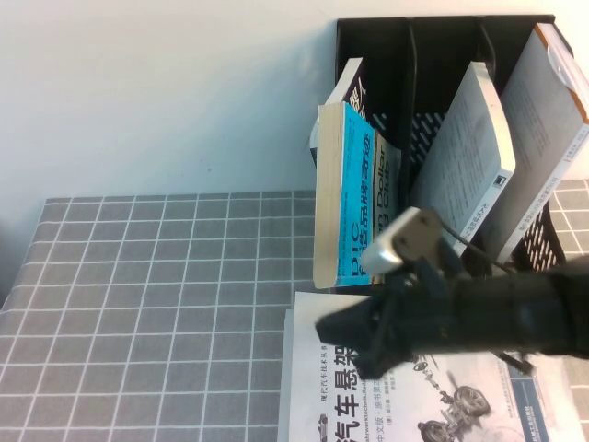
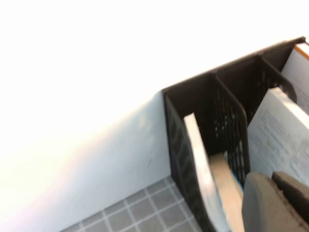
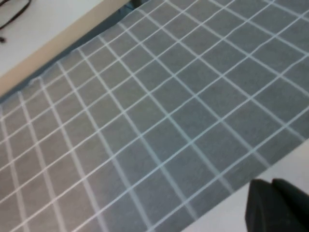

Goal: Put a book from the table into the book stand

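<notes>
1 book at the mouth of the stand

**Step in hand:** the insertion looks almost done. The book [image 1: 354,203] stands upright at the front of the book stand [image 1: 433,37], in its left compartment, leaning on a black-spined book [image 1: 354,87] deeper in the stand. The right gripper sits just beside the book's page edge, in front of the stand; I cannot tell whether it clasps anything. The left gripper is high up, clear of the stand, its grip also unclear.

**Next:** probably nudge the book fully into the stand, then back off without tipping it
</notes>
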{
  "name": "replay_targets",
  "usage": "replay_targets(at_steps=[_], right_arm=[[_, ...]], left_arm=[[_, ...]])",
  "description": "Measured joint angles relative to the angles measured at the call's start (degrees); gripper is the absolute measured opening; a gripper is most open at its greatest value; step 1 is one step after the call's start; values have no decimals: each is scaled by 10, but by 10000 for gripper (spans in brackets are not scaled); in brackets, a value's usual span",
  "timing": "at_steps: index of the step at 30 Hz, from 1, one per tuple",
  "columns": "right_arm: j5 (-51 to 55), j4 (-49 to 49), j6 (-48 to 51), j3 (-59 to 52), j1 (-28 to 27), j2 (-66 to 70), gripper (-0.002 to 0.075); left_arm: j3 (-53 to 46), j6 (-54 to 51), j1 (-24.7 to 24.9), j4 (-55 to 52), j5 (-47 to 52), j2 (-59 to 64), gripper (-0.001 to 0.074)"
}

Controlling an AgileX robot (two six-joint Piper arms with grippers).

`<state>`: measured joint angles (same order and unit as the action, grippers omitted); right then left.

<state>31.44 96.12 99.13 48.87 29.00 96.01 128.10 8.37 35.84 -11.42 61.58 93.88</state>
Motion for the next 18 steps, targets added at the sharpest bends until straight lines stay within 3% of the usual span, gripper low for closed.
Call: replay_targets(at_steps=[9,18], right_arm=[[-16,7,40,118,4,100,-4],[-154,13,34,196,-8,110,-3]], left_arm=[[-137,-3,0,-30,-5,-133,-1],[-298,82,0,-140,-53,-276,-1]])
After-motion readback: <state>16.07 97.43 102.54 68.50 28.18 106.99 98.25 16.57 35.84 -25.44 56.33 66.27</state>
